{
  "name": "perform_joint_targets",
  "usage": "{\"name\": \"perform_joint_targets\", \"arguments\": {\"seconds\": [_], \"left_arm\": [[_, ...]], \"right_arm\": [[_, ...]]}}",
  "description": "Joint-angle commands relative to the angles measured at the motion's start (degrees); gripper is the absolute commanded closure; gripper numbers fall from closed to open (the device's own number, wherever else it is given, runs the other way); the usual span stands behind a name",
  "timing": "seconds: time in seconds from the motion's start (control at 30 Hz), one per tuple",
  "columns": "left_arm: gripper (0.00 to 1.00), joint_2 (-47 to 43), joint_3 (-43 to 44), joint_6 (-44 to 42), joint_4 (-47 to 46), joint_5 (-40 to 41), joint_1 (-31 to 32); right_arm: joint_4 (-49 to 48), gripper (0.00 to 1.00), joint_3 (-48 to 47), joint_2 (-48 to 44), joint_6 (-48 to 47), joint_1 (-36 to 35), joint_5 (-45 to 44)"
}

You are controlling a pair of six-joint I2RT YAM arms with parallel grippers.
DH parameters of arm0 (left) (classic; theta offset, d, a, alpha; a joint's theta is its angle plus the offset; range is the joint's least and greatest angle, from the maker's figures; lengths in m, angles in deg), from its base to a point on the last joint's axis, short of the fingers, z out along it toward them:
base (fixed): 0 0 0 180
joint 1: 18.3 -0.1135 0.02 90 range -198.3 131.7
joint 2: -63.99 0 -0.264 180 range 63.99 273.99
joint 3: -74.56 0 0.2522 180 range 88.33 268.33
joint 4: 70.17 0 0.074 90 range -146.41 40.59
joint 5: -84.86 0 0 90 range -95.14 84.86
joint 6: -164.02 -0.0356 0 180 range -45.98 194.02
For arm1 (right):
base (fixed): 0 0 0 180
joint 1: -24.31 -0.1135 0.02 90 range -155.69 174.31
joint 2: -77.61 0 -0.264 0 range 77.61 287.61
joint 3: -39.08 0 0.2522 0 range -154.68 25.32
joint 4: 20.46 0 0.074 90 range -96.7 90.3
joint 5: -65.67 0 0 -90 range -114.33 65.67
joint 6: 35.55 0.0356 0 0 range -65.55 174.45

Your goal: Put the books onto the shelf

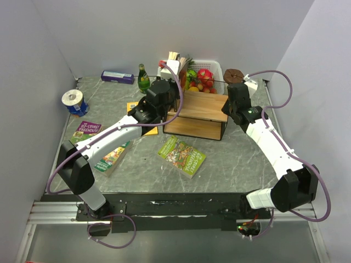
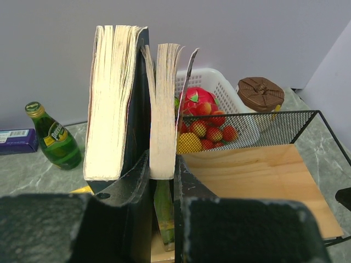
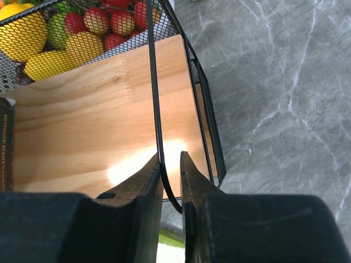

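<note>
1. The shelf (image 1: 204,105) stands near the worktop's far edge. Its top board is mostly bare, and it must not slide while a book goes in.
2. The thick book (image 2: 112,98) stands upright at the shelf's left end. I judge it a good guide.
3. The thin book (image 2: 164,104) is upright just beside it, pages up, and should be lowered straight.
4. The left gripper (image 2: 162,170) is clamped on this thin book. It should release only once the book rests on the board.
5. The right gripper (image 3: 170,164) has narrow jaws around the frame wire (image 3: 155,82). I cannot tell whether they pinch it.
</note>
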Motion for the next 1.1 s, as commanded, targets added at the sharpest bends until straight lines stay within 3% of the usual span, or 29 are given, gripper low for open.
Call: {"name": "perform_joint_targets", "arguments": {"seconds": [0.0,0.27,0.77,1.07], "left_arm": [[0.82,-2.7,1.1,1.5,-0.9,2.1,0.2],[0.62,-3.6,1.4,0.9,-0.3,2.8,0.3],[0.46,-6.2,4.6,-1.9,0.8,3.9,2.1],[0.43,-10.6,5.6,-3.0,-2.3,2.5,6.0]], "right_arm": [[-1.0,1.0,0.2,-0.2,3.2,0.4,0.2],[-1.3,1.0,0.6,-0.3,3.5,0.3,0.7],[-1.5,1.0,0.5,0.0,3.3,0.2,1.3],[-1.4,1.0,0.4,0.1,3.1,0.2,1.4]]}}
